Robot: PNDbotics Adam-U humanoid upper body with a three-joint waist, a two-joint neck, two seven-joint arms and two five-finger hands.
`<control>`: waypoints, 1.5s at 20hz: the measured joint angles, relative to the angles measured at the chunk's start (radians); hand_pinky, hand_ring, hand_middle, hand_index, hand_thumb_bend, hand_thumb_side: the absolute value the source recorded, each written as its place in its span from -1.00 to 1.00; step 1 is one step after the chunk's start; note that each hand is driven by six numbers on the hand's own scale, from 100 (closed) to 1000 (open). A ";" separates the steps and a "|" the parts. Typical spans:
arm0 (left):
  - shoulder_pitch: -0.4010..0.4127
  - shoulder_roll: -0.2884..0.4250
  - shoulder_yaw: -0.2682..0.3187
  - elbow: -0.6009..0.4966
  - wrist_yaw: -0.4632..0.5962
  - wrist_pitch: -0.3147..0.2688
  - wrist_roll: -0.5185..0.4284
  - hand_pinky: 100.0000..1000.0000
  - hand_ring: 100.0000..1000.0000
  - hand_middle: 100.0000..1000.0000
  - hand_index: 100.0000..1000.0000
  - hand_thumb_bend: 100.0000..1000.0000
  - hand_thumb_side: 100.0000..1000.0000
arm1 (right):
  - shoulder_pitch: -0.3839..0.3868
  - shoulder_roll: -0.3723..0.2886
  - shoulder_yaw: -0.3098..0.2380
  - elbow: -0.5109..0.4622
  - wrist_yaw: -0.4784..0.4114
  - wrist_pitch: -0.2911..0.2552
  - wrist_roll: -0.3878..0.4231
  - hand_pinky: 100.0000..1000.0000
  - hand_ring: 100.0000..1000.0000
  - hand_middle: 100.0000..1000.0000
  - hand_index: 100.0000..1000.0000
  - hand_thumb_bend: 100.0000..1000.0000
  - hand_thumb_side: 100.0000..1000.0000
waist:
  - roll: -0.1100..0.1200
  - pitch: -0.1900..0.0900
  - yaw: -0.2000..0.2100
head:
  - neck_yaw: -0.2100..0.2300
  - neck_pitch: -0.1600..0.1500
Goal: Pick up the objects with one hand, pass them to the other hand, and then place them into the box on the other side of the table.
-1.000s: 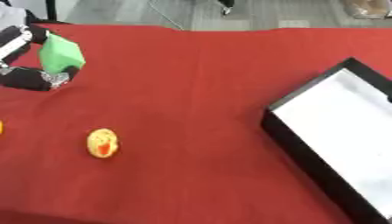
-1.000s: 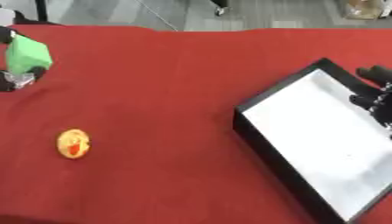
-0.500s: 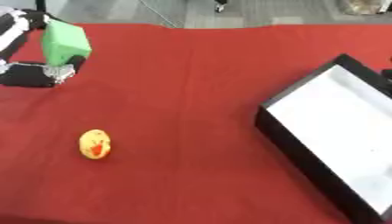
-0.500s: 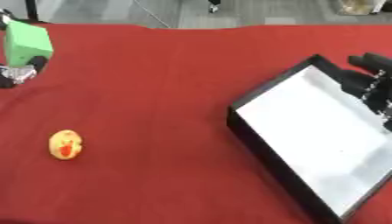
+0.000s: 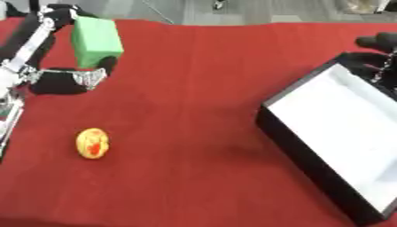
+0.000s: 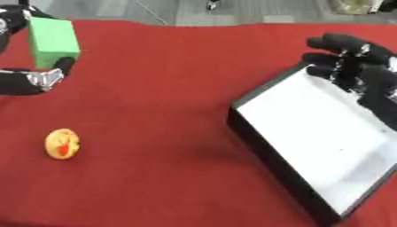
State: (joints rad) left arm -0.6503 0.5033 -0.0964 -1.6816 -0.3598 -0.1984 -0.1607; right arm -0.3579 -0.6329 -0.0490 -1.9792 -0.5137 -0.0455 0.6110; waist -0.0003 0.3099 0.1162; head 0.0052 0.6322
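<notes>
A green block [image 5: 96,41] hangs above the red table at the far left, held in my left hand [image 5: 56,75], whose fingers and thumb pinch it from behind and below. A small yellow and red object [image 5: 92,142] lies on the cloth near the left edge, below that hand. The black box with a white inside [image 6: 325,133] stands tilted at the right. My right hand [image 6: 353,66] hovers open over the box's far corner, fingers spread toward the left.
The red tablecloth [image 5: 194,88] covers the whole table between the two hands. Grey floor and a dark leg of some furniture [image 6: 211,4] show beyond the table's far edge.
My left hand has carried the green block rightward and a little up. My right hand has come further into view over the box's far corner. The camera has shifted slightly.
</notes>
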 measured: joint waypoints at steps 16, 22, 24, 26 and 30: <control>0.010 -0.066 -0.022 -0.011 -0.250 -0.105 0.076 0.53 0.46 0.12 0.20 -1.00 -1.00 | -0.145 0.003 0.121 0.000 0.035 0.077 0.064 1.00 1.00 1.00 1.00 -1.00 0.37 | -0.011 0.000 -0.001 | -0.009 0.008; 0.010 -0.089 -0.044 -0.009 -0.346 -0.148 0.115 0.52 0.46 0.12 0.21 -1.00 -1.00 | -0.197 0.005 0.161 0.000 0.048 0.118 0.094 1.00 1.00 1.00 1.00 -1.00 0.45 | -0.017 0.000 -0.001 | -0.017 0.013; 0.010 -0.095 -0.053 -0.009 -0.376 -0.161 0.132 0.51 0.46 0.12 0.21 -1.00 -1.00 | -0.213 0.007 0.175 0.000 0.059 0.136 0.101 1.00 1.00 1.00 1.00 -1.00 0.48 | -0.020 0.000 -0.001 | -0.018 0.016; 0.009 -0.104 -0.063 -0.008 -0.408 -0.174 0.153 0.51 0.45 0.11 0.21 -1.00 -1.00 | -0.230 0.013 0.188 0.000 0.067 0.156 0.109 1.00 1.00 1.00 1.00 -1.00 0.51 | -0.020 0.000 -0.001 | -0.019 0.017; 0.007 -0.123 -0.079 0.005 -0.474 -0.194 0.198 0.50 0.44 0.10 0.21 -1.00 -1.00 | -0.273 0.023 0.215 0.012 0.086 0.195 0.122 1.00 1.00 1.00 1.00 -1.00 0.53 | -0.025 0.000 0.002 | -0.026 0.021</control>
State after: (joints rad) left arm -0.6429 0.3799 -0.1758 -1.6768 -0.8338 -0.3922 0.0369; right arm -0.6310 -0.6096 0.1657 -1.9673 -0.4281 0.1491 0.7334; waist -0.0249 0.3096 0.1183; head -0.0211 0.6533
